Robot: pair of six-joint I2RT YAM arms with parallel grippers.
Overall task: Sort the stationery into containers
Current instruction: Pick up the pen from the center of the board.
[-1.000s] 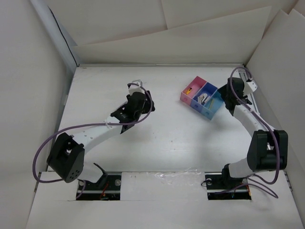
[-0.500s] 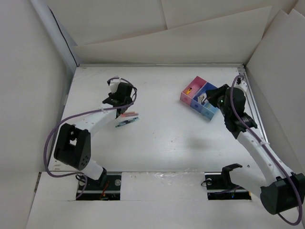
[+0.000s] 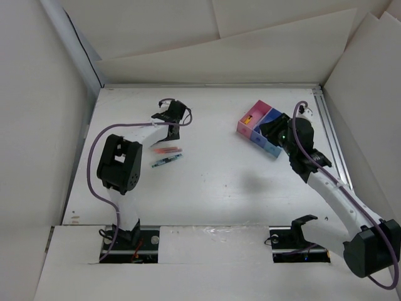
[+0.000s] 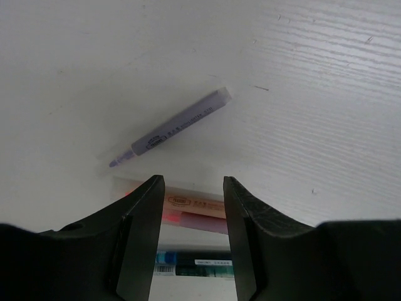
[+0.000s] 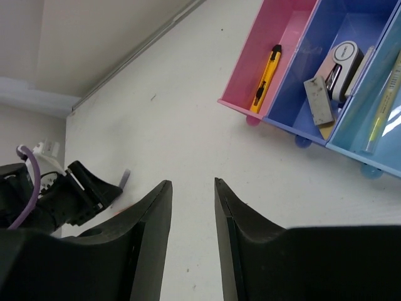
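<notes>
Pens are what remains on the bench (image 4: 313,75). A grey-blue pen (image 4: 169,128) lies alone on a slant just beyond the left jaws. An orange pen (image 4: 194,202) and a pink pen (image 4: 200,221) lie pressed side by side under the gap, and a teal pen (image 4: 200,264) sits nearer the wrist.

The step in hand looks like a pick of one pen. The orange and pink pens run along the line in which the jaws close, so the wrist probably wants turning until the fingers straddle a shaft crosswise. Mid-length is the safest hold, so the pen does not tip. The lone grey-blue pen seems the cleaner target, since a grab at the touching pair may catch both.

Left jaws stand partly open and hold nothing, poised above the pens and touching none.

Right jaws, near the containers (image 5: 241,108), are also parted and empty. The pink box holds a yellow-black cutter (image 5: 265,76), the purple-blue box holds white erasers (image 5: 319,100), and the light blue box holds a pale pen (image 5: 382,106).
</notes>
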